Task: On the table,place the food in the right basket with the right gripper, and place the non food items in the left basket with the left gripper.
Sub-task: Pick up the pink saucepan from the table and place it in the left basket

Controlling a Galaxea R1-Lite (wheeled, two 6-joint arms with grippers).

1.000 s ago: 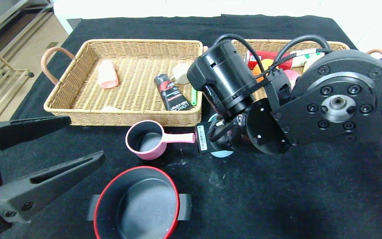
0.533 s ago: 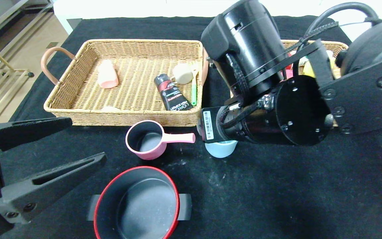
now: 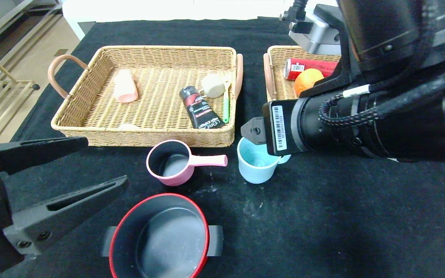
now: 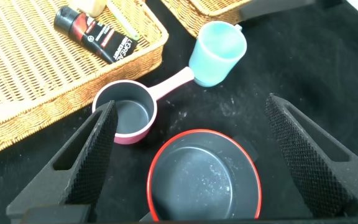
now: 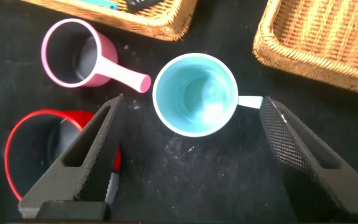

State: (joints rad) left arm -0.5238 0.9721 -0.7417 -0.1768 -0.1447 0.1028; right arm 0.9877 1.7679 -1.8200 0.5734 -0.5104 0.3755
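Note:
A light blue cup (image 3: 256, 164) stands upright on the black table, close to the right basket (image 3: 274, 87). My right gripper (image 5: 191, 102) hangs open above the cup (image 5: 196, 93), gripping nothing. A pink saucepan (image 3: 170, 162) and a red-rimmed black pot (image 3: 164, 239) sit in front of the left basket (image 3: 145, 133). My left gripper (image 3: 104, 161) is open at the near left, to the left of the pot (image 4: 204, 180), with the saucepan (image 4: 126, 115) beside one finger. The right basket holds a red can (image 3: 309, 66) and an orange (image 3: 307, 80).
In the left basket lie a pink cup (image 3: 125, 87), a black tube (image 3: 200, 108), a cream cup (image 3: 212, 85) and a green-handled utensil (image 3: 225, 110). My right arm (image 3: 381, 119) hides most of the right basket. Floor and a rack show beyond the table's left edge.
My right arm has lifted and drawn back to the right, uncovering the blue cup and part of the right basket. The left gripper has hardly moved.

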